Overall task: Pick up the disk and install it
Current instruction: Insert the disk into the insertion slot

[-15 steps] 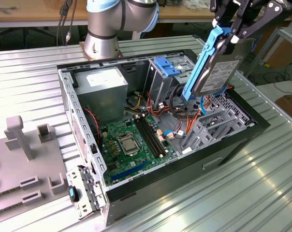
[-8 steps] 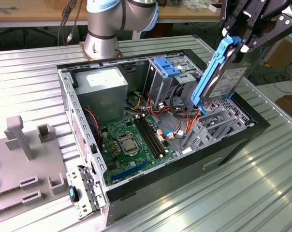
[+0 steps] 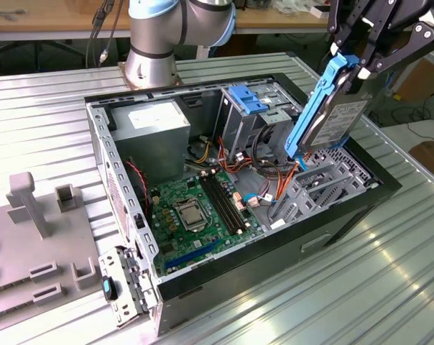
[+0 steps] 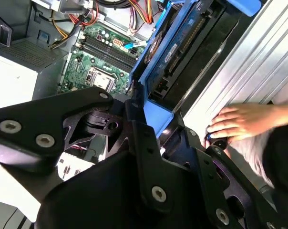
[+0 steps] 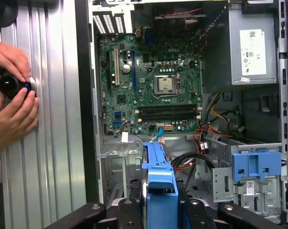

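Note:
The disk (image 3: 340, 121) hangs tilted on edge above the open computer case (image 3: 346, 215), at the exterior view's right. Its silver face and blue side rail (image 3: 312, 115) show. My gripper (image 3: 355, 66) is shut on its upper end, fingers clamping the blue rail. The disk's lower end sits just over the grey drive cage (image 3: 310, 183) at the case's front. In the second wrist view the disk (image 4: 182, 43) reaches away from my gripper (image 4: 151, 107) toward the case. In the first wrist view its blue rail (image 5: 160, 176) stands between the fingers (image 5: 127, 210).
Inside the case lie a green motherboard (image 3: 195, 208), a grey power-supply box (image 3: 156, 126), a bare blue bracket (image 3: 247, 99) and loose cables (image 3: 264, 172). A person's hands (image 5: 10, 95) hold a small black object on the ribbed table beside the case. A grey fixture (image 3: 37, 237) stands at the exterior view's left.

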Controlling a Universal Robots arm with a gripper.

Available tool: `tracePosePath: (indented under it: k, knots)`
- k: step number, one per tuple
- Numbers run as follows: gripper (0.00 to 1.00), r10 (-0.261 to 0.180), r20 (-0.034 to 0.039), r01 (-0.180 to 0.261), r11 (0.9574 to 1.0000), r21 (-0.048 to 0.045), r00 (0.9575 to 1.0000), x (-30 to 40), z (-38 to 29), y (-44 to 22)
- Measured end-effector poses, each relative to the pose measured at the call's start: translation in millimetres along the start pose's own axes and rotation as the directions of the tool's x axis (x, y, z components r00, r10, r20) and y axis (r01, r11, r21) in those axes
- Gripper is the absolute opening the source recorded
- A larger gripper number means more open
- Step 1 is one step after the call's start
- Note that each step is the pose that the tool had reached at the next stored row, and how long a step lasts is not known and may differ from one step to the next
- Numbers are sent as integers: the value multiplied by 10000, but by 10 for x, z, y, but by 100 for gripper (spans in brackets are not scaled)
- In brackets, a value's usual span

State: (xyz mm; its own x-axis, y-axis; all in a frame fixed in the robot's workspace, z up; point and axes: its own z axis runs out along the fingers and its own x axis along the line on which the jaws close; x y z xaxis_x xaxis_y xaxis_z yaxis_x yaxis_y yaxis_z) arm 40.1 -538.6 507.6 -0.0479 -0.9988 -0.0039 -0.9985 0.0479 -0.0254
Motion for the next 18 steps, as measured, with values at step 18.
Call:
tracePosePath:
  k: [18]
  knots:
    - [37,-255,-9,255,9997,32,9997,107,152,-190]
